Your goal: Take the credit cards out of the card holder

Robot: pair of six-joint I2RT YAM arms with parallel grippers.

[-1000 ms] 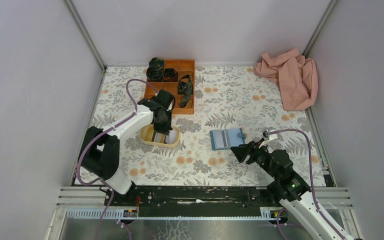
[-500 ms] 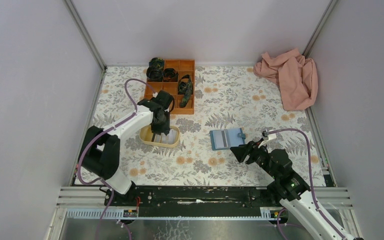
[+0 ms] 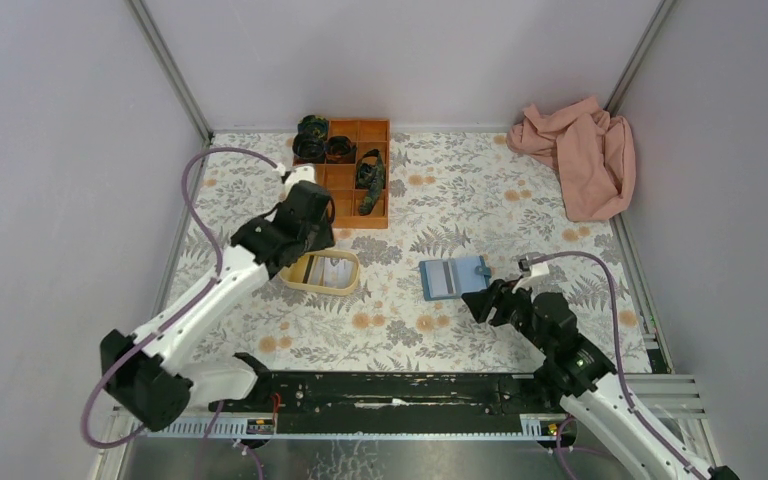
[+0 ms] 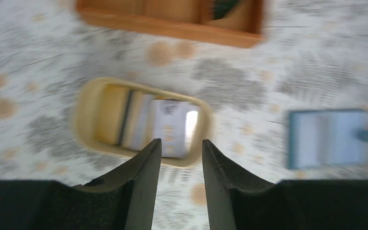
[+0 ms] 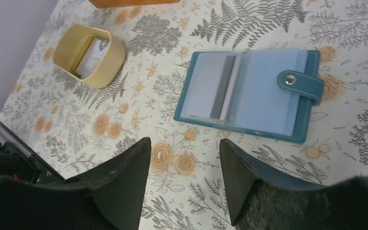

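The light-blue card holder (image 3: 454, 277) lies open on the floral table, right of centre. It also shows in the right wrist view (image 5: 249, 93) with a card (image 5: 223, 87) showing a dark stripe in its left pocket, and blurred in the left wrist view (image 4: 329, 138). Cards (image 4: 158, 122), one tan and one white, lie in the yellow oval tray (image 3: 322, 273). My left gripper (image 4: 181, 143) is open and empty, raised above the tray's near rim. My right gripper (image 5: 184, 143) is open and empty, just short of the holder's near edge.
An orange compartment box (image 3: 348, 180) with dark rolled items stands behind the tray. A pink cloth (image 3: 577, 152) lies at the back right corner. Walls enclose the table on three sides.
My left arm has lifted out of the yellow tray and swung back to the left, leaving the cards in it. The right arm has hardly moved.
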